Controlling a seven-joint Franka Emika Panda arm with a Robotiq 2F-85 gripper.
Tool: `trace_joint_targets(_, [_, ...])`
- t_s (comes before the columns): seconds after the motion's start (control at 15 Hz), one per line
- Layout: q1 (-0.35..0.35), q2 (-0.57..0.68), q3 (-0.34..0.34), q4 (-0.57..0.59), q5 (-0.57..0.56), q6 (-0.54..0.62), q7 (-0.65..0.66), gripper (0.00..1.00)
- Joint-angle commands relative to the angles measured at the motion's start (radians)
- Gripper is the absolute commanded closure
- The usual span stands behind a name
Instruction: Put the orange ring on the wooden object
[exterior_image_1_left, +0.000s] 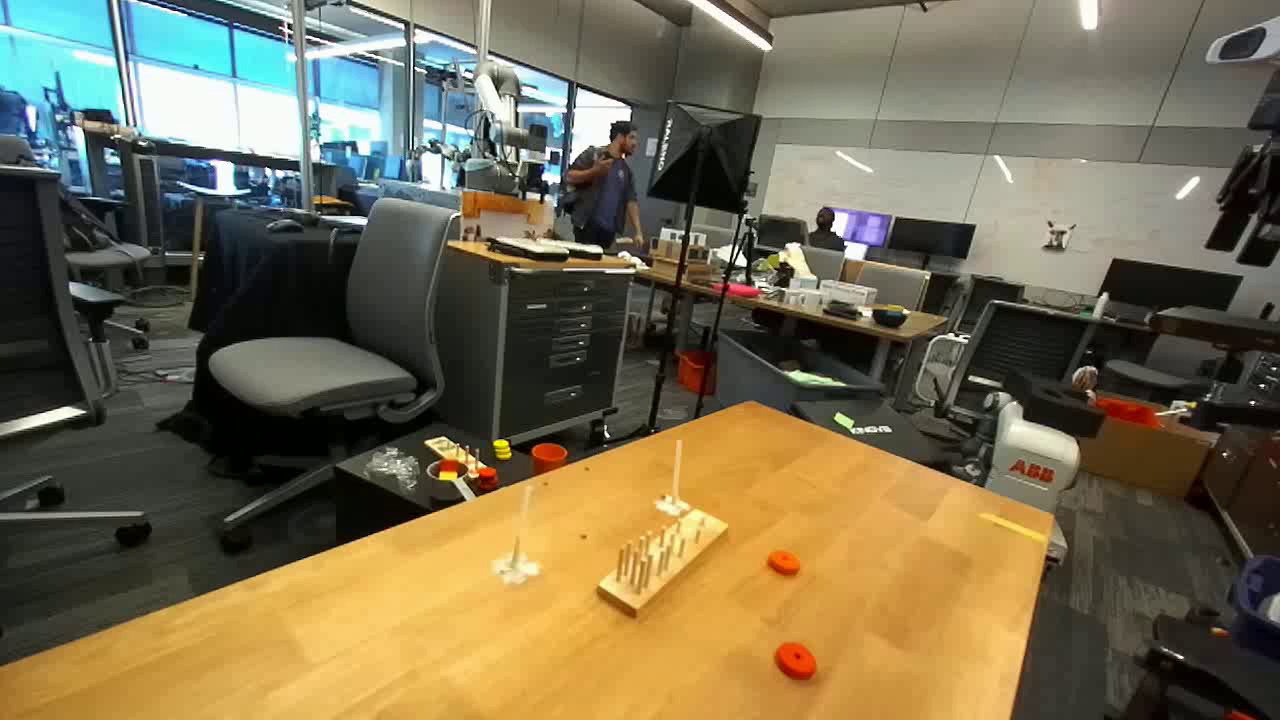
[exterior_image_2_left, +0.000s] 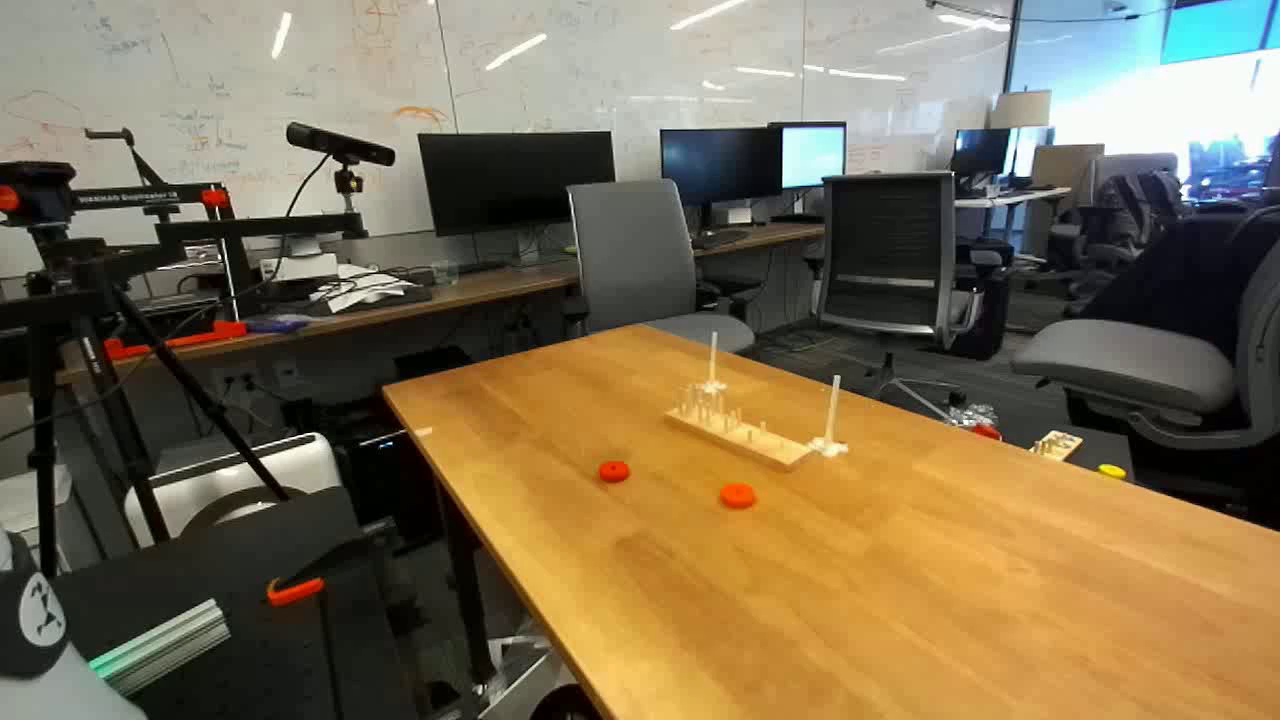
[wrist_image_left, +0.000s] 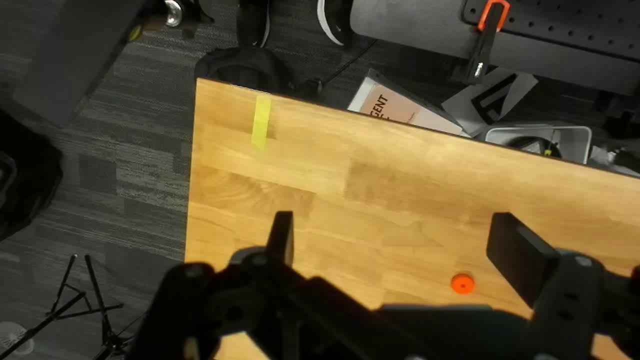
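Two orange rings lie flat on the table in both exterior views: a ring nearer the camera (exterior_image_1_left: 796, 660) and a ring farther off (exterior_image_1_left: 784, 562); these also show as a ring (exterior_image_2_left: 614, 471) and a ring (exterior_image_2_left: 738, 495). Beside them, apart, rests the wooden object (exterior_image_1_left: 708, 527), a flat light base with several upright pegs; no ring is on it. The same wooden object (exterior_image_2_left: 775, 446) is outside the wrist view. High above the table, my gripper (wrist_image_left: 393, 218) stands open and holds nothing. One orange ring (wrist_image_left: 462, 283) shows below, between the fingers' lines; which ring it is, I cannot tell.
Two thin pale sticks, a stick (exterior_image_1_left: 522, 535) and a stick (exterior_image_1_left: 677, 478), rise from white feet close to the wooden object. Yellow tape (wrist_image_left: 261, 122) marks a table corner. Beyond the table, a low black stand bears yellow rings (exterior_image_1_left: 502, 449) and a red cup (exterior_image_1_left: 548, 458).
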Motion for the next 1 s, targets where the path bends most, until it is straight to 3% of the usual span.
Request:
trace_joint_targets(0.0, [0.013, -0.002, -0.009, 0.007, -0.007, -0.005, 0.007, 0.00])
trace_joint_targets(0.53, [0.017, 0.005, 0.011, 0.006, -0.011, -0.001, 0.031, 0.00])
trace_joint_targets(0.93, [0.052, 0.077, 0.111, -0.002, 0.015, 0.022, 0.197, 0.00])
